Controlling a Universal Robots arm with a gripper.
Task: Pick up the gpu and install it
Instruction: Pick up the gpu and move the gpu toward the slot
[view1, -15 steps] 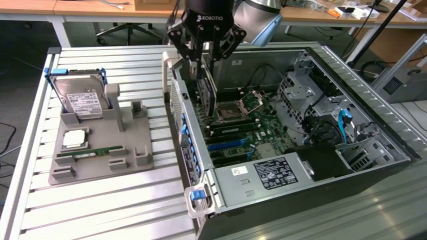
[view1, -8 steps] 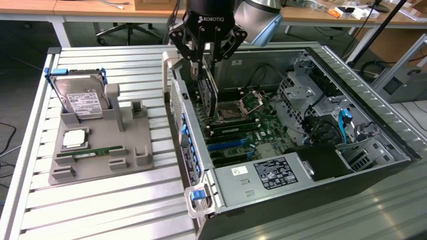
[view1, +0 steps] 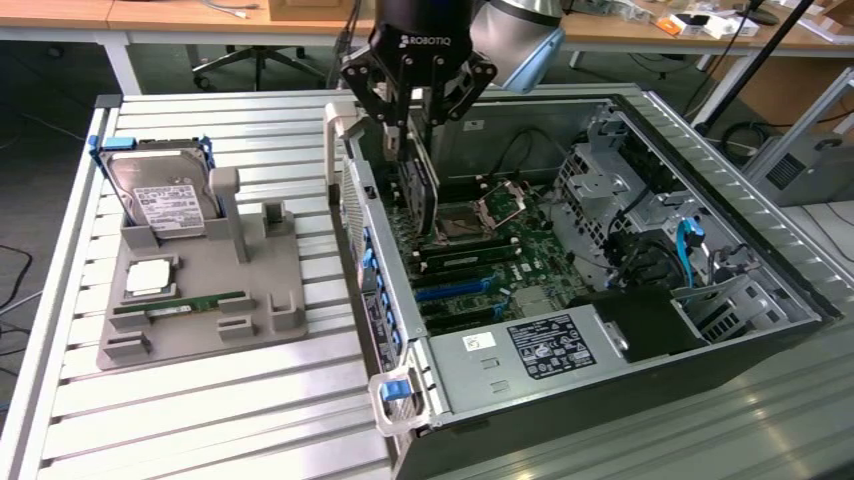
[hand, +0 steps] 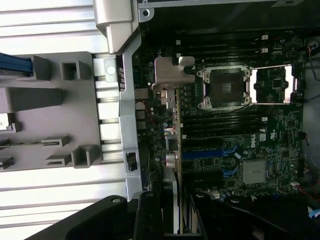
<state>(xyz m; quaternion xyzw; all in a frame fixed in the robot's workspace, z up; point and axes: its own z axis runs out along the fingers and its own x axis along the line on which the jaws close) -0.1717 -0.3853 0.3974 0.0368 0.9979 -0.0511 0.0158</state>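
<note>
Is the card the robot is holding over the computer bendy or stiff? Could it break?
Probably stiff: the gpu hangs straight from the gripper without drooping. Likely fragile, since it looks very thin seen edge-on. Its silver bracket may make that end heavier, so it could tilt if held loosely.

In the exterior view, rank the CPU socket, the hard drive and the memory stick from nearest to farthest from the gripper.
1. The CPU socket, inside the case, just below the gripper.
2. The hard drive, upright on the grey fixture, toward the exterior view's left.
3. The memory stick, standing on its long edge in the same fixture, nearer the camera.
</note>
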